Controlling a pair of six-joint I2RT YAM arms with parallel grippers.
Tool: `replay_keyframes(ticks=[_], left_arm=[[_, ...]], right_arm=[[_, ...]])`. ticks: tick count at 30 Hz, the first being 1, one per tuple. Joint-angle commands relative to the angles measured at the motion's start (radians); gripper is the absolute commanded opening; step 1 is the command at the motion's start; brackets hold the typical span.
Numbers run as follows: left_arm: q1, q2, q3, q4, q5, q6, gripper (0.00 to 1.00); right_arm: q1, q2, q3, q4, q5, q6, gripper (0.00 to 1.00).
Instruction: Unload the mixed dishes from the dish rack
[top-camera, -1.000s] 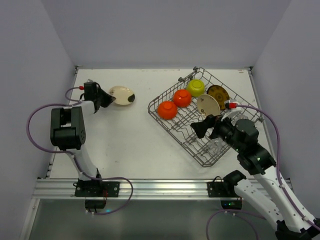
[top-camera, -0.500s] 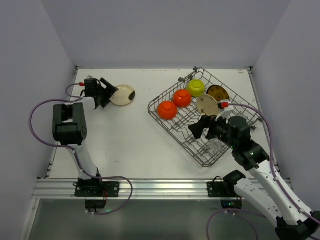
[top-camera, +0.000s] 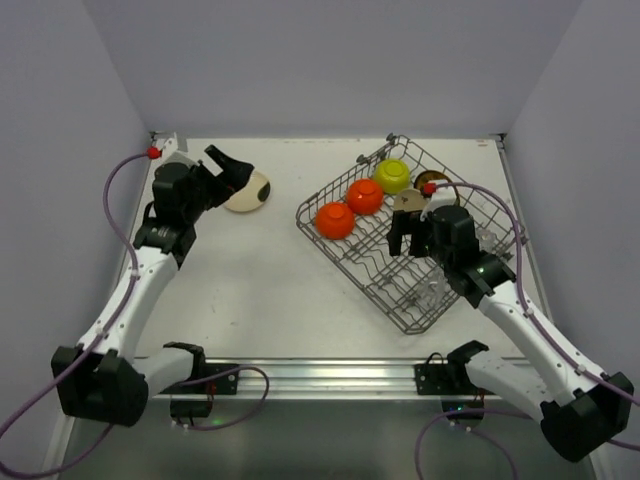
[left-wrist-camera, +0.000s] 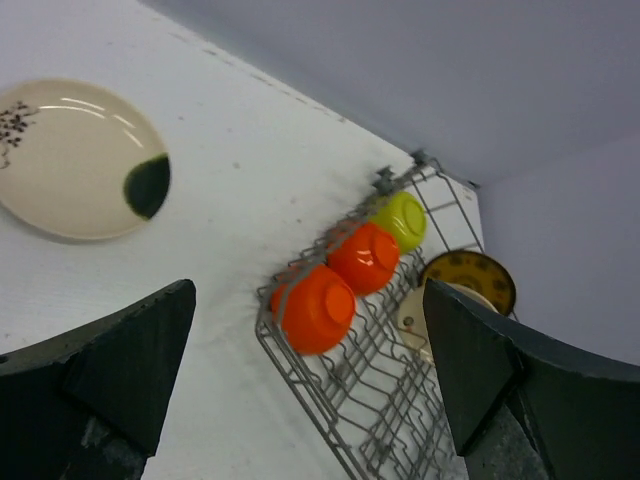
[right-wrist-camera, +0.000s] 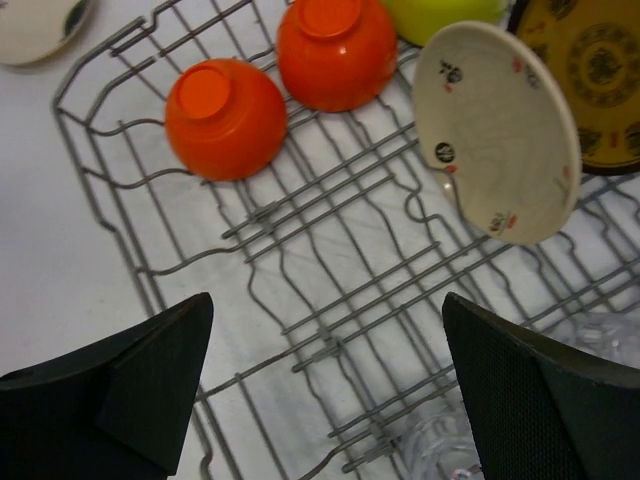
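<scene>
The grey wire dish rack (top-camera: 350, 272) stands on the right half of the table. In it are two orange bowls (top-camera: 334, 220) (top-camera: 365, 196), a yellow-green bowl (top-camera: 391, 176), a brown-and-yellow plate (right-wrist-camera: 590, 80) and a beige plate (right-wrist-camera: 497, 130) leaning upright. Clear glasses (right-wrist-camera: 440, 440) sit at the rack's near end. Another beige plate (top-camera: 248, 192) with a dark patch lies flat on the table at the back left. My left gripper (top-camera: 232, 172) hovers open and empty beside it. My right gripper (top-camera: 408, 240) hangs open over the rack's bare wires (right-wrist-camera: 330, 250), just short of the upright beige plate.
White walls close in the table on three sides. The rack's raised rim (left-wrist-camera: 300, 380) lies between the arms. A red-tipped purple cable (top-camera: 152, 153) loops off the left wrist.
My left gripper opened and let go of the beige plate, which now lies flat, and the arm lifted away. My right gripper moved farther over the rack towards the upright beige plate.
</scene>
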Motion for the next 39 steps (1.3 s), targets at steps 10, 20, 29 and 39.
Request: replay_keyframes(ticks=[10,20,29,39], left_arm=[[-0.112,-0.440,-0.088,-0.379,0.004,0.308,1.00],[-0.112,-0.500,-0.210,-0.396,-0.039,0.415,1.00],[-0.115,-0.547,-0.224,-0.377,0.016,0.432,1.00],[-0.128,-0.567,-0.230,-0.367,0.024,0.434,1.00]], right_arm=[[-0.031,0.441,0.328,0.016,0.307,-0.551,0.85],[-0.102,0.625,0.471,-0.024,0.188,-0.800,0.80],[-0.150,0.719,0.516,-0.087,0.140,-0.909,0.54],[-0.176,0.758,0.503,-0.076,0.106,-0.933,0.35]])
